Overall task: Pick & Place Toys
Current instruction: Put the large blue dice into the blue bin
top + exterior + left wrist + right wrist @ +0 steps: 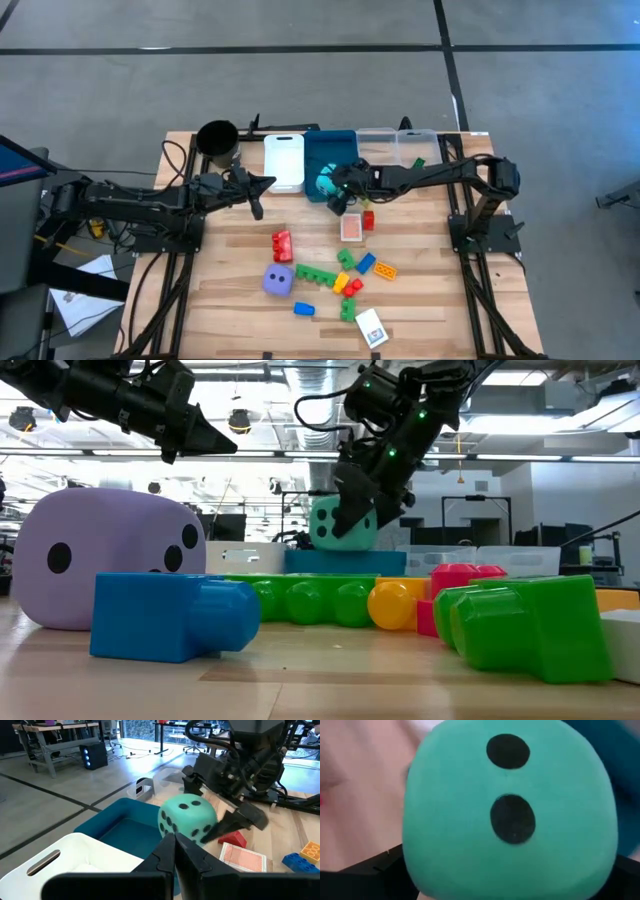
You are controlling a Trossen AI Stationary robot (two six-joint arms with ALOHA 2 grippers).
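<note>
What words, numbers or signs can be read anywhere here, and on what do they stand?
No words or numbers can be read.
Cyan die, held in the right claw over the blue bin: black dots only; two show in the right wrist view.
Purple die: black dots only.
White card near the table's front edge: a small print, too small to read.
Patterned card: a red pattern, no readable text.
</note>
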